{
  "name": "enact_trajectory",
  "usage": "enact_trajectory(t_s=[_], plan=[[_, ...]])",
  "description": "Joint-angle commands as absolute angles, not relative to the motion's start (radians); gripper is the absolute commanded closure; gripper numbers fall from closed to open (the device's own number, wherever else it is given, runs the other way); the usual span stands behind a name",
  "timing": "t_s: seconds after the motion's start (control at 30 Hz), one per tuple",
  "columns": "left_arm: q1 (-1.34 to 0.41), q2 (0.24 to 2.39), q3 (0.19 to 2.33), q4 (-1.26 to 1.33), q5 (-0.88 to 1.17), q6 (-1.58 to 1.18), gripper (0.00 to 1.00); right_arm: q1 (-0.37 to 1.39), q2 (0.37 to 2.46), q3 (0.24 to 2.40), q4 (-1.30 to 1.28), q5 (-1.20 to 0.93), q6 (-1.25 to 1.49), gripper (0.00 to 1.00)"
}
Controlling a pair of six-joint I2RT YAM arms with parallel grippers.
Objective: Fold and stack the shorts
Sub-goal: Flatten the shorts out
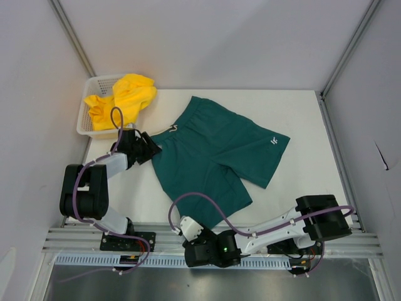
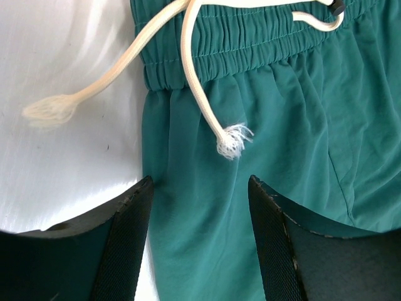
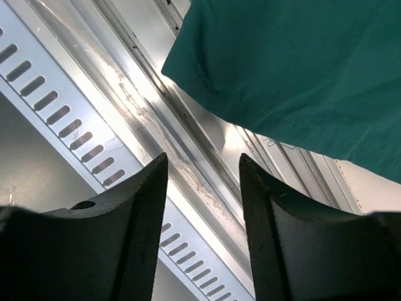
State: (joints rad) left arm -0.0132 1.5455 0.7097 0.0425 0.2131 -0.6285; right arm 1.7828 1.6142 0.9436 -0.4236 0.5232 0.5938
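Note:
The dark teal-green shorts (image 1: 219, 157) lie spread flat in the middle of the table, waistband toward the far left, white drawstring (image 2: 200, 100) loose across it. My left gripper (image 1: 148, 149) (image 2: 199, 188) hovers open over the waistband's left corner, its fingers (image 2: 128, 238) straddling the cloth edge without pinching it. The yellow shorts (image 1: 128, 97) sit bunched in the white basket (image 1: 86, 128). My right gripper (image 1: 191, 232) (image 3: 203, 166) stands open and empty above the metal rail, just short of the teal leg hem (image 3: 301, 63).
The basket stands at the table's far left corner. Aluminium rails (image 3: 144, 119) and a slotted strip (image 1: 125, 258) run along the near edge under the right gripper. Grey walls close in on both sides.

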Motion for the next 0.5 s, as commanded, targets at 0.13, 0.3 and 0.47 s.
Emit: enact_trajectory(t_s=[0.13,0.3,0.47], plan=[[-0.003,1.516,0.698,0.067,0.215,-0.621,0.35,1.737,1.618,1.006,-0.367,0.543,0.586,0.4],[-0.003,1.516,0.698,0.069,0.216,-0.621,0.35,1.691,1.672,1.034,-0.325,0.502,0.563,0.41],[-0.003,1.514,0.693,0.071,0.219,-0.623,0.35,1.68,1.719,1.089,-0.311,0.463,0.528,0.41]])
